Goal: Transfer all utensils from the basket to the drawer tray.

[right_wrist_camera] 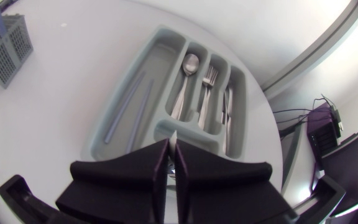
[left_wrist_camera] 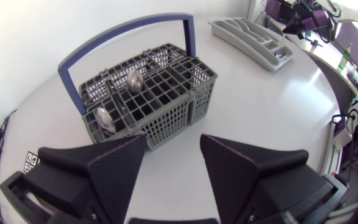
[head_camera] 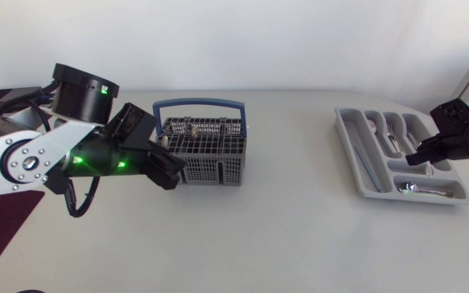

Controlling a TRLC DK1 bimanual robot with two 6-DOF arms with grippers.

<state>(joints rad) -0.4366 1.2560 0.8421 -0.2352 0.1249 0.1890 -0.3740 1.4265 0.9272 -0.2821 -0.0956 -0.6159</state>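
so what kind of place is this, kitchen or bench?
Likely a lab bench staged for a kitchen chore, not a real kitchen: a plain white table, a cutlery basket and a grey drawer tray on it, left arm and right arm flanking them.

Left tool (left_wrist_camera: pixel 173 144) spread wide, grey basket (left_wrist_camera: pixel 176 118) just ahead, spoons (left_wrist_camera: pixel 133 79) inside, drawer tray (left_wrist_camera: pixel 238 34) well beyond

PLACE: a robotics lab; you are at a test rig | RIG: your left arm (head_camera: pixel 23 159) and right arm (head_camera: pixel 462 138) come in from either side of one white table (head_camera: pixel 300 236) | PROPS: kitchen items staged on the tabletop, a cutlery basket (head_camera: pixel 206 155) and a grey drawer tray (head_camera: pixel 357 155), well apart | MARKS: small black-and-white marker squares (left_wrist_camera: pixel 32 160) stuck to the table near its edge
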